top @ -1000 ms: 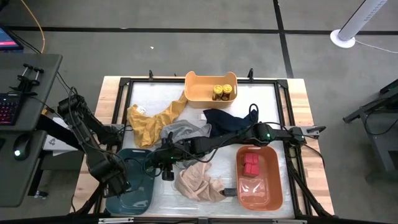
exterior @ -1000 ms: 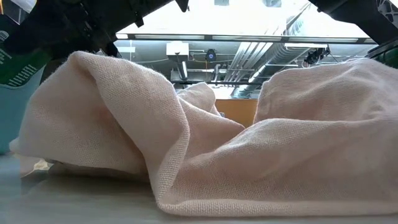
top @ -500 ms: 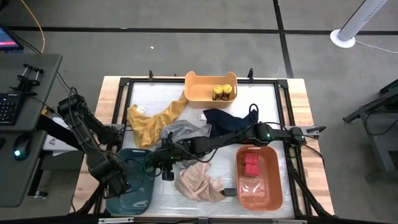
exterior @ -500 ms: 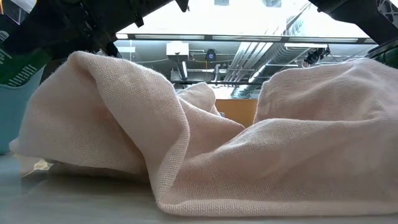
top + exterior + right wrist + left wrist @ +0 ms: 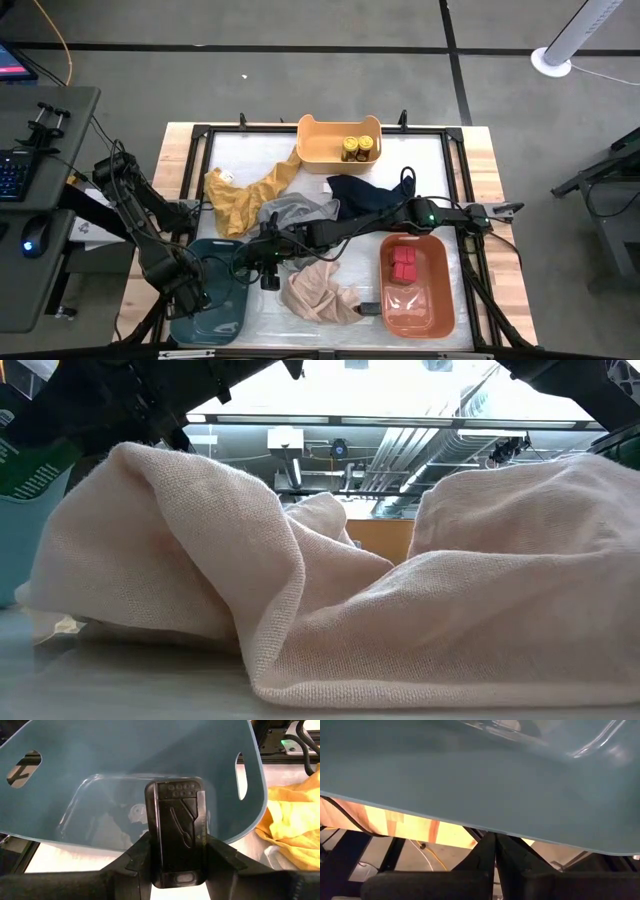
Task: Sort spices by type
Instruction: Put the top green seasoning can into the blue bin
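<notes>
My right gripper (image 5: 266,272) reaches across the table's middle to the right rim of a blue-grey bin (image 5: 212,295). It is shut on a flat black tin (image 5: 175,827), held before the bin's open inside (image 5: 100,810). My left gripper (image 5: 195,297) is at the bin's left rim, with its fingers closed together (image 5: 495,842). Round yellow-lidded jars (image 5: 360,148) stand in an orange-yellow bin (image 5: 318,135) at the far edge. Red tins (image 5: 403,265) lie in a red-orange bin (image 5: 432,300) at the near right. My right gripper pinches the black tin by its two long side edges (image 5: 150,845) between its two fingers, on the tin's half nearer the wrist. The tin lies along the fingers, its embossed face toward the camera, clear of the bin. My left gripper is shut at the bin's left rim (image 5: 485,827). The bin's wall hides its fingertips, so the hold itself does not show.
Cloths lie about the middle: yellow (image 5: 245,195), grey (image 5: 295,210), dark navy (image 5: 370,190) and pink-beige (image 5: 320,295), which fills the low view (image 5: 350,590). A small dark thing (image 5: 368,310) lies by the pink cloth. A black frame rail (image 5: 455,160) borders the table.
</notes>
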You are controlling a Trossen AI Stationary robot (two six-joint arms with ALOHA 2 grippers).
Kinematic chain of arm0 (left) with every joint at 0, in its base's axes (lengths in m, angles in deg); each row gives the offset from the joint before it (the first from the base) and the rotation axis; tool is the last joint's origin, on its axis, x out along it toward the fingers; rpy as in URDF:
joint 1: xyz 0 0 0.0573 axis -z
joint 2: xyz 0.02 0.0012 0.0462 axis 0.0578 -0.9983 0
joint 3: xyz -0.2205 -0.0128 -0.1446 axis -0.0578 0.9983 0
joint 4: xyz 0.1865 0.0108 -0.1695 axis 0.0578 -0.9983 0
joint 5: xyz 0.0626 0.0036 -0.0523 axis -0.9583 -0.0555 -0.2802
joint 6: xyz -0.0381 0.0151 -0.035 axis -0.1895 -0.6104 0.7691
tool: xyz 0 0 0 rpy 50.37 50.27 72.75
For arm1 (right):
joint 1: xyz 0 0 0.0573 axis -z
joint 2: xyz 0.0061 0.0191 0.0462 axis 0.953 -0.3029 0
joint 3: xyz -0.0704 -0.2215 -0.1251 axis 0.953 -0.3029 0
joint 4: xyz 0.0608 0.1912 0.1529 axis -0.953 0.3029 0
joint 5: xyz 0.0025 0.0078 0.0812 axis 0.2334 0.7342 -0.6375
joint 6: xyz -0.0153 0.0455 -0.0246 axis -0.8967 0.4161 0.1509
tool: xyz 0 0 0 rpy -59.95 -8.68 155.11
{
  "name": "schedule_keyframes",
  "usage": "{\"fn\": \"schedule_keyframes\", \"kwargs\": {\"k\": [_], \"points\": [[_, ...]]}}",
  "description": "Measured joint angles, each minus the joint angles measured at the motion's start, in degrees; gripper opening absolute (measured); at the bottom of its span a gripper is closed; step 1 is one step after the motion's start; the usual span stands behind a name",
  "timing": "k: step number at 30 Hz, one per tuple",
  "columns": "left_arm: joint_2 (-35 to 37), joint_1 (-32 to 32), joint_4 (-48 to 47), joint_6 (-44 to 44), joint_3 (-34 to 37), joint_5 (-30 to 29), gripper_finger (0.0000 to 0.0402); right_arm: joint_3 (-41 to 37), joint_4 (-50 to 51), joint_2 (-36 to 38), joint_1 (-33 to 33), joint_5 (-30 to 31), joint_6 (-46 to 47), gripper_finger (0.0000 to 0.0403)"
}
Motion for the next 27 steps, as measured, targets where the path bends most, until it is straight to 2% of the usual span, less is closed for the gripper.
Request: {"fn": "schedule_keyframes", "kwargs": {"k": [17,27], "points": [[0.3,-0.2,2.4,-0.8,-0.3,-2.5,0.0000,0.0,0.0,0.1,-0.2,0.0,-0.1,0.0124],[0.5,-1.7,2.6,-2.2,-3.9,-10.0,0.0000,0.1,0.0,0.2,-0.6,-0.1,-1.6,0.0124]]}}
